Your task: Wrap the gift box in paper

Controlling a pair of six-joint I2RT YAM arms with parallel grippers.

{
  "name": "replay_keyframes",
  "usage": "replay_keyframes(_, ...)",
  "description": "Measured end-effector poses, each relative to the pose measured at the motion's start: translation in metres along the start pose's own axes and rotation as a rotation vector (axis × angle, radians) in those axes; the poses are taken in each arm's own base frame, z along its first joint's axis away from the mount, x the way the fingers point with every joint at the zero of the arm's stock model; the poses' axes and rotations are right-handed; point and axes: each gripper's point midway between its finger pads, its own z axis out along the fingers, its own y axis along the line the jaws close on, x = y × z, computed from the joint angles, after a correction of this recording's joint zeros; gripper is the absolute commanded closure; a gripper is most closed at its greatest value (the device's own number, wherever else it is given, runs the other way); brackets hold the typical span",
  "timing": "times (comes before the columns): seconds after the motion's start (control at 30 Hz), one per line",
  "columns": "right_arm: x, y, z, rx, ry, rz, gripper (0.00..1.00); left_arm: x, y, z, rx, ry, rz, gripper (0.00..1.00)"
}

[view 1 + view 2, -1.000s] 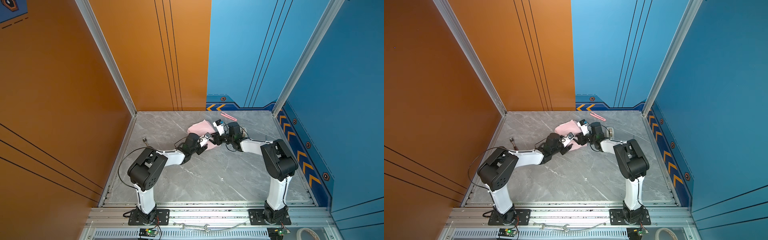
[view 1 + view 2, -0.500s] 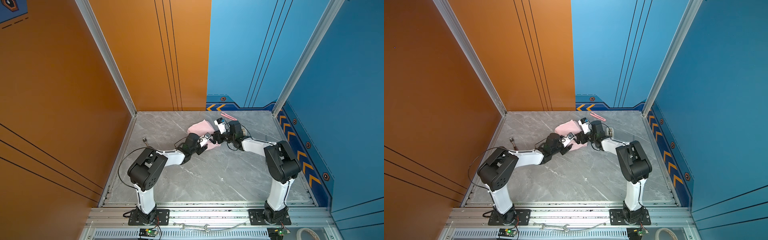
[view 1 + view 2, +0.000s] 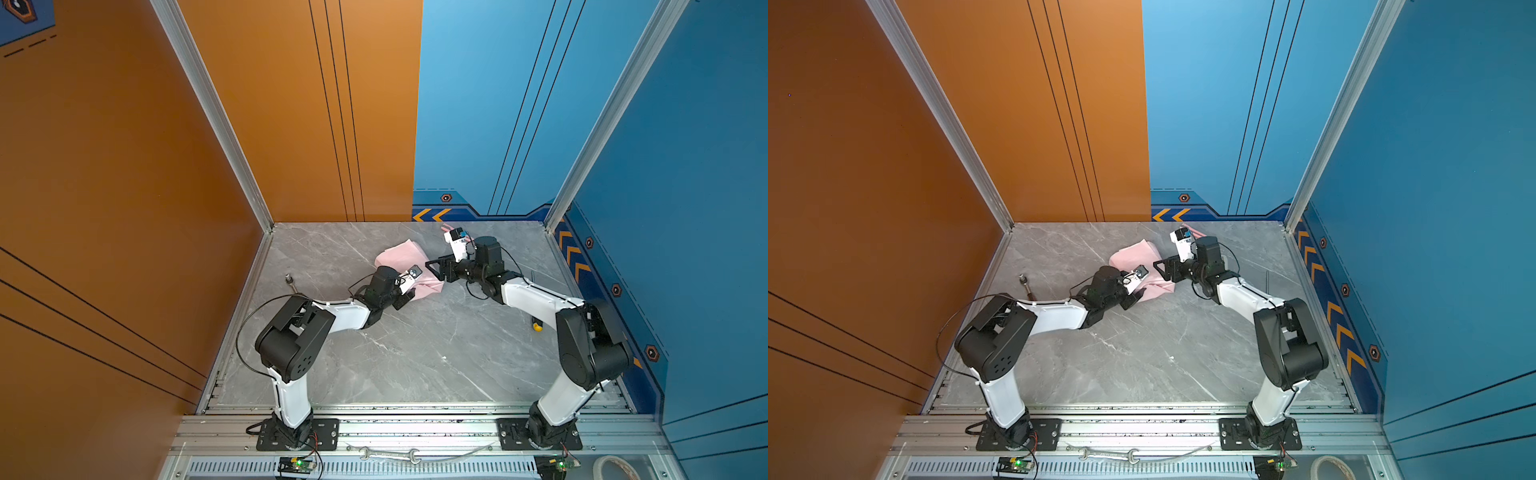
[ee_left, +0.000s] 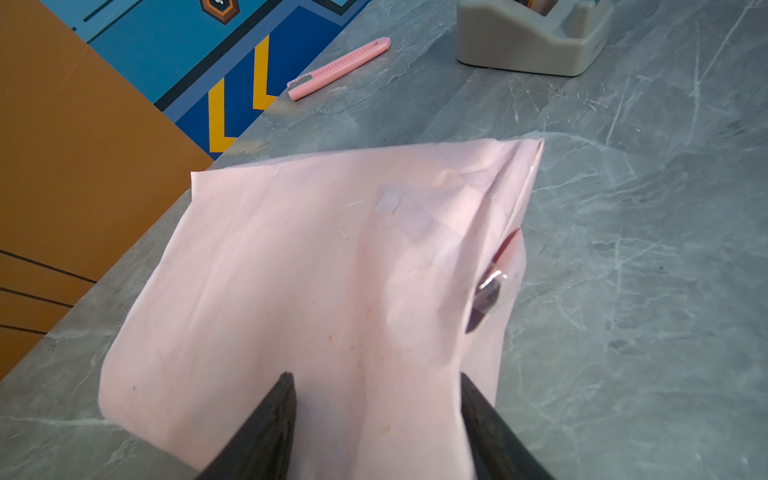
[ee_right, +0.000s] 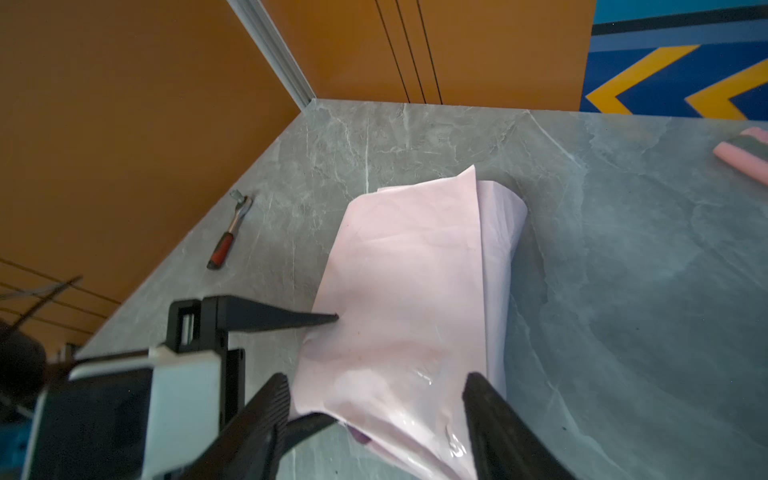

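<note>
paper bundled pale-pink-side-out at back-middle of bench, between both arms; gift box inside, a bit of dark purple-red showing at the open end. left pincer half-spread, tips pressing bundle. right pincer half-spread over one end, no clear grip. looks like end-flap stage; next up: crease flaps flat, tape.

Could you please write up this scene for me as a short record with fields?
paper: folded into a bundle, pale pink side out, lying on the table
gift box: mostly covered; a dark purple-red part shows through the open end of the paper
left gripper: jaws apart over one end of the paper; grip unclear
right gripper: jaws apart at the opposite end; grip unclear
loose items: pink cutter, tape dispenser, ratchet wrench, all apart from the paper
</note>
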Motion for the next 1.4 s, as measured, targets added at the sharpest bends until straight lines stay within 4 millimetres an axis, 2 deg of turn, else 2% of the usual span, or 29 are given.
replay_keyframes(0.1,0.017,0.008,-0.004,-0.012,0.033,0.017,0.74,0.0,0.0,0.0,0.0,0.0,0.0,0.41)
replay_keyframes(0.2,0.039,0.017,0.0,-0.03,0.082,0.041,0.87,0.0,0.0,0.0,0.001,0.0,0.0,0.41)
replay_keyframes(0.27,0.053,0.021,0.003,-0.038,0.113,0.057,0.91,0.0,0.0,0.0,0.001,0.0,0.0,0.4)
replay_keyframes(0.43,0.067,0.023,0.011,-0.046,0.15,0.076,0.94,0.0,-0.001,0.0,0.001,0.0,0.001,0.41)
replay_keyframes(0.73,0.089,0.01,0.029,-0.032,0.206,0.115,0.97,0.0,-0.001,0.0,0.001,0.0,0.001,0.41)
replay_keyframes(1.13,0.09,-0.01,0.046,0.022,0.164,0.139,0.96,-0.001,-0.003,0.0,0.005,-0.002,0.003,0.41)
replay_keyframes(1.4,0.09,-0.011,0.046,0.023,0.146,0.151,0.79,-0.001,-0.003,0.0,0.006,-0.002,0.003,0.4)
